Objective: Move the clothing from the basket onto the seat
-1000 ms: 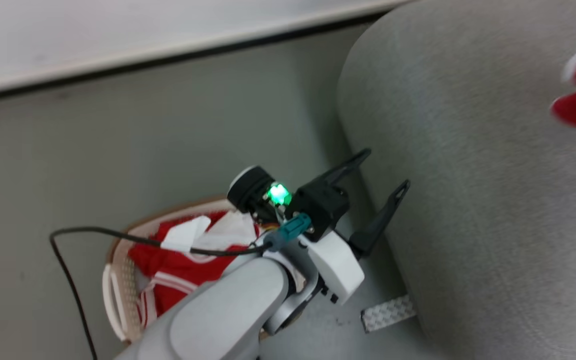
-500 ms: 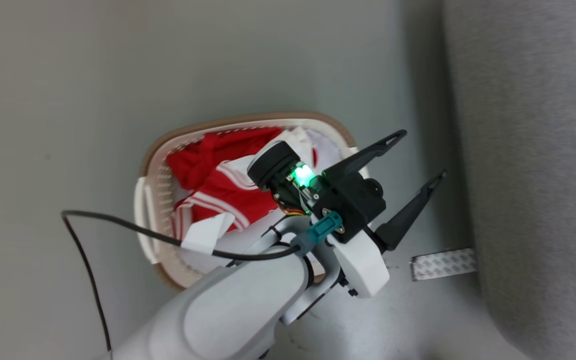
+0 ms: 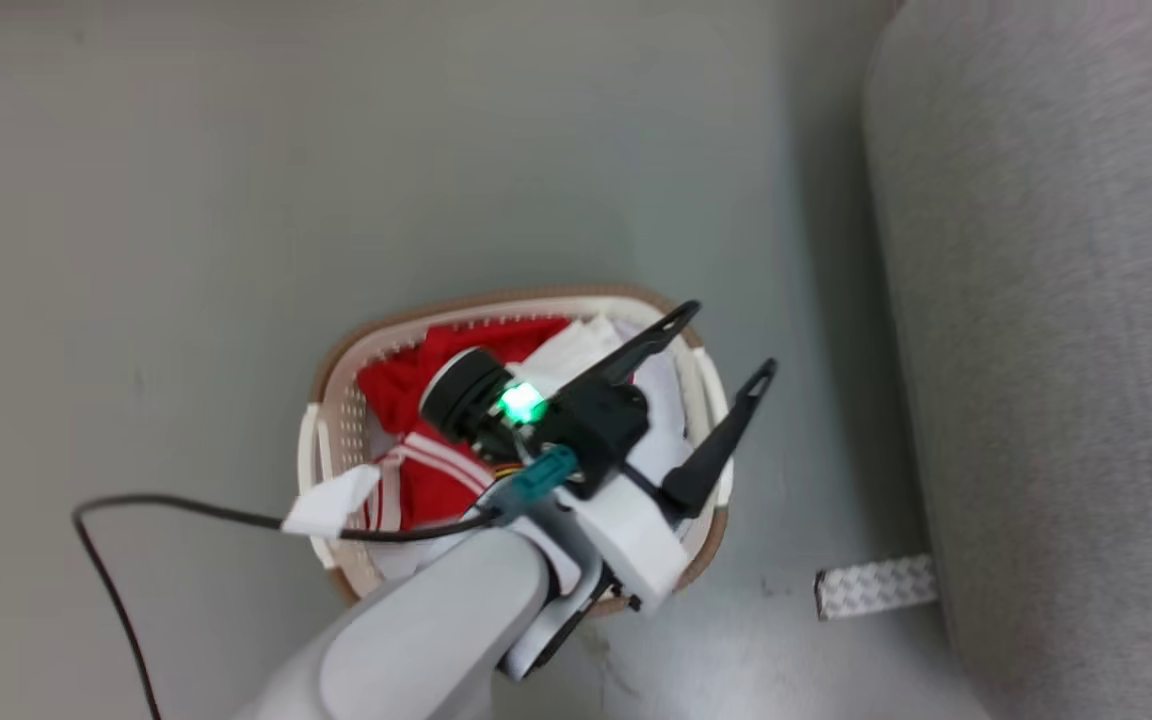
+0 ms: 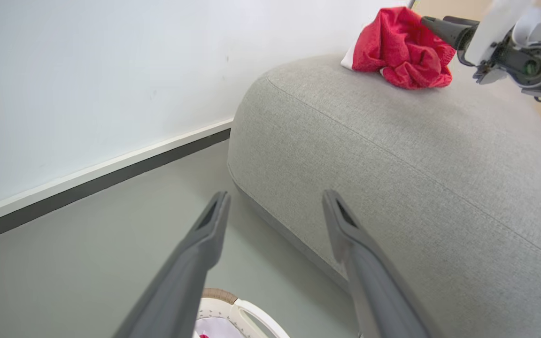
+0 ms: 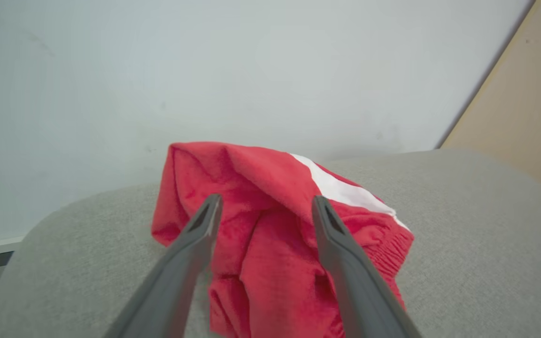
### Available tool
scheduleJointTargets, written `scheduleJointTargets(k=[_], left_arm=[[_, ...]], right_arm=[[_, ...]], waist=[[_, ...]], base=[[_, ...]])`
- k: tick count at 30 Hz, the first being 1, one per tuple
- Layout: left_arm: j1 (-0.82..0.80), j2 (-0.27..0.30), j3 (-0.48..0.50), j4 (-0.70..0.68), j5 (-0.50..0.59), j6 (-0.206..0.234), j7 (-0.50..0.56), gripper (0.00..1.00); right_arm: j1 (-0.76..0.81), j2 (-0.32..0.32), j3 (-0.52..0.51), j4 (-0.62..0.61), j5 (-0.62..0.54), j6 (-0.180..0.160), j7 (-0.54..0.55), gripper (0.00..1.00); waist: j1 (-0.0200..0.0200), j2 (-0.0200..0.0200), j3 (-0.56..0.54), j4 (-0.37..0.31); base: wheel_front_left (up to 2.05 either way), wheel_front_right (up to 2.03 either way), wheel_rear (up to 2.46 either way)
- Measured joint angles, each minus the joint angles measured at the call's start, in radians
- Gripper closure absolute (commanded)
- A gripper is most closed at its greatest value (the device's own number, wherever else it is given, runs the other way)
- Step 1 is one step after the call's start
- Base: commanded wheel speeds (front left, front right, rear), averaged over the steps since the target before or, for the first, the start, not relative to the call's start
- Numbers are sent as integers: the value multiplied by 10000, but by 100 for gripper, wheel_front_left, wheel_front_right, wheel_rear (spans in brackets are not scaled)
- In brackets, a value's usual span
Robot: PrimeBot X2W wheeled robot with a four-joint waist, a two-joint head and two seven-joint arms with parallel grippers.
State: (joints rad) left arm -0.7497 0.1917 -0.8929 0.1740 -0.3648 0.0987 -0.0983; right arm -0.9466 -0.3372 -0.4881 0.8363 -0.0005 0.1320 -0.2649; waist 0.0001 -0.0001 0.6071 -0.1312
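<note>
- Plainly, the right gripper (image 5: 266, 201) has its jaws spread wide and grips nothing. One red garment (image 5: 251, 173) lies heaped on the seat (image 5: 463, 211), between and just beyond the fingertips. A fold could catch on a finger when the arm pulls away and be dragged toward the seat's edge.
- The left gripper (image 3: 728, 338) hangs with jaws wide and empty. More clothing (image 3: 406, 395) lies in the basket (image 3: 496, 303), beneath and behind the fingers.
- One left fingertip appears over the basket's rim and the other outside it, so a straight descent could strike the rim or tip the basket.
- Below the jaws, red fabric is bunched against pale cloth (image 3: 661, 395). A careless pinch may lift that cloth instead, or two garments together.
- Behind the wrist trails a black cable (image 3: 186, 505), which could snag a basket handle.
</note>
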Motion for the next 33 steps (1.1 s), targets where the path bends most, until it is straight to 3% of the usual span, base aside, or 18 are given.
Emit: scheduleJointTargets(k=[9, 14, 24, 33], left_arm=[[1255, 140, 1218, 708, -1043, 621, -1283, 0], [2278, 416, 1845, 1114, -1367, 871, -1586, 0], [4777, 510, 3476, 911, -1540, 1133, -1657, 0], [6672, 336, 4686, 523, -825, 1055, -1659, 0]], right_arm=[[2717, 894, 1427, -2986, 742, 0, 0, 0], [4398, 1248, 2280, -3939, 1003, 0, 2, 0], [7237, 1939, 2968, -4730, 1141, 0, 2, 0], [8868, 2665, 3461, -5039, 1271, 0, 0, 0]], waist=[[-3, 1, -2088, -69], [-4, 0, -3353, 84], [-6, 1, -5637, 657], [-5, 1, -6733, 1184]], base=[[0, 0, 0], [0, 0, 0], [0, 0, 0], [0, 0, 0]])
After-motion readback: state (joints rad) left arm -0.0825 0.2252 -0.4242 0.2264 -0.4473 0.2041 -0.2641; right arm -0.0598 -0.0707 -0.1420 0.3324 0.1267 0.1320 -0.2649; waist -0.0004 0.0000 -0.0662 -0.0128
